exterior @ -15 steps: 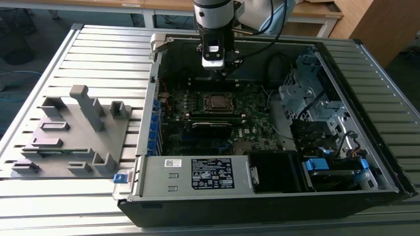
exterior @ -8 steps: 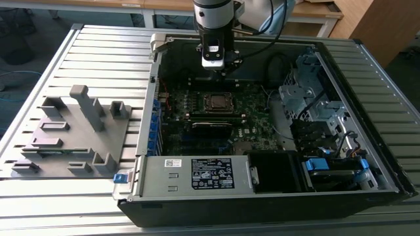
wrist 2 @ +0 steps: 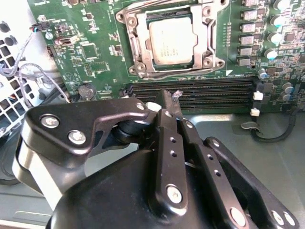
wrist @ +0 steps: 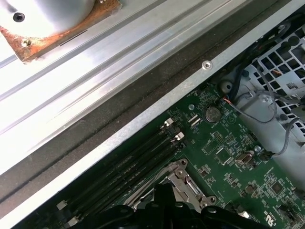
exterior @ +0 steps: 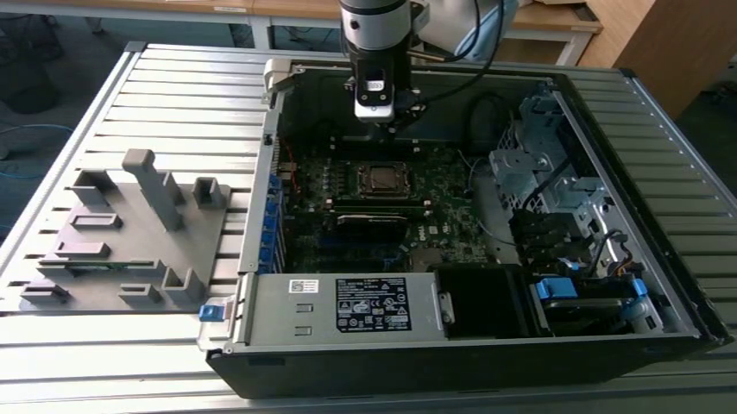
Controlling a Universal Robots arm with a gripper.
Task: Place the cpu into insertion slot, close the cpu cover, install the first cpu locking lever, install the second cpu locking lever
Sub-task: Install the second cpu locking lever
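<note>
From exterior view's left: grey fixture block [exterior: 121, 233] on counter [exterior: 69, 362], apart from open computer case [exterior: 679, 285]. My hand [exterior: 381, 123] hangs over case's far edge, above motherboard [exterior: 444, 216]. Second wrist view: hand [wrist 2: 175, 98] fingers together, nothing gripped. Cpu [wrist 2: 171, 42] seated flat in insertion slot [wrist 2: 141, 26], cpu cover [wrist 2: 206, 28] framing it. First wrist view adds case rim.
</note>
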